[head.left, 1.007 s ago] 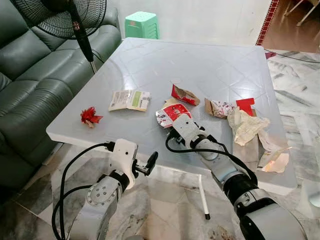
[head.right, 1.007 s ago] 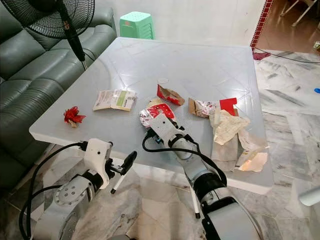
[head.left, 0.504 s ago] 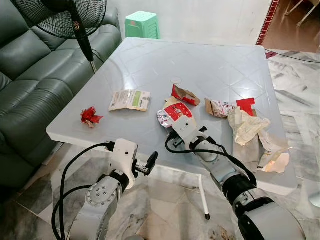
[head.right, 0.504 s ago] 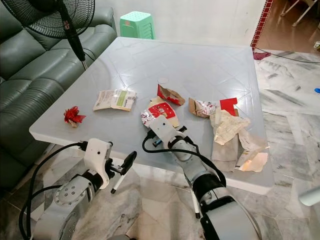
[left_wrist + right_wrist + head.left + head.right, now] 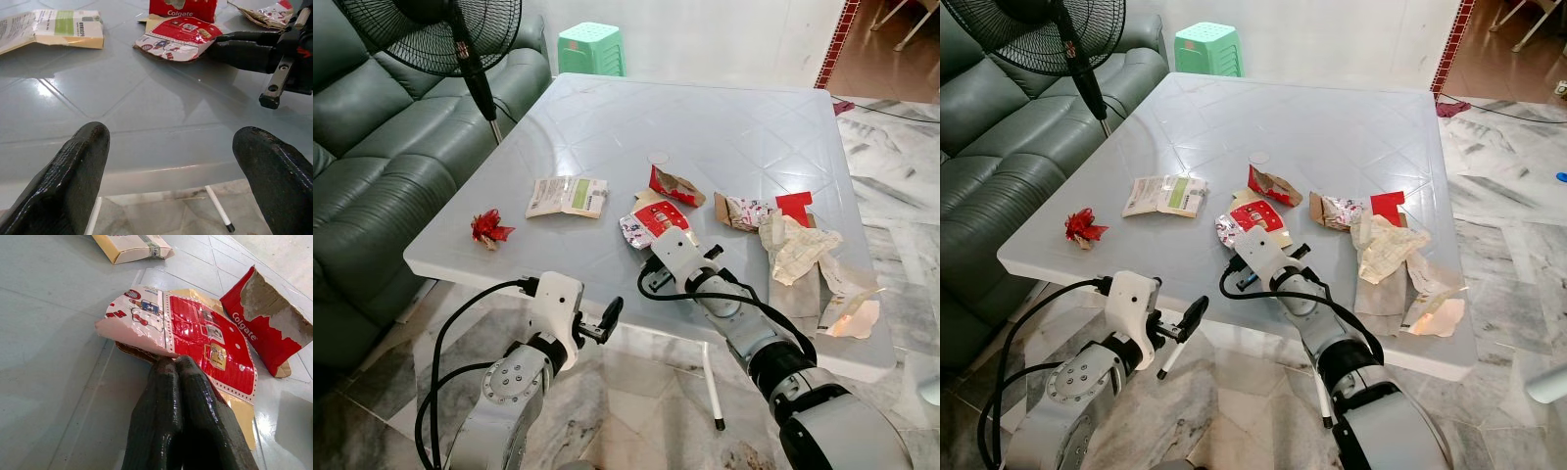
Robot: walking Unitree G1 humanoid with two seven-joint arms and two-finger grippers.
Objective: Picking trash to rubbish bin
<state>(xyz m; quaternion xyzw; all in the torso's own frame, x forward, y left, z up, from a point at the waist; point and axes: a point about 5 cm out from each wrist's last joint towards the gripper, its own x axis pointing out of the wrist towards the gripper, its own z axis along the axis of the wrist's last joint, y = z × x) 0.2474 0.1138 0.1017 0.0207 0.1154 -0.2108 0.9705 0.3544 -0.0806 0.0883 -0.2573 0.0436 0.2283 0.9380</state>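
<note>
A flattened red-and-white carton [image 5: 651,217] lies on the white table [image 5: 607,117] near its front edge. My right gripper [image 5: 171,363] is shut, and its fingertips rest against the carton's near edge [image 5: 195,328]; I see nothing clamped between them. From the left wrist view the same fingers [image 5: 230,46] reach the carton [image 5: 178,36]. A torn red Colgate box [image 5: 674,184] sits just behind it. My left gripper [image 5: 173,134] is open and empty, held just short of the table's front edge.
More litter lies on the table: a cream-and-green box [image 5: 568,196], a crumpled red wrapper [image 5: 489,227], and crumpled paper [image 5: 798,245] at the right. A green sofa [image 5: 372,166] and a fan [image 5: 460,39] stand left. A green stool [image 5: 590,47] stands beyond.
My right gripper has stayed at the carton's near edge. The left arm has not moved.
</note>
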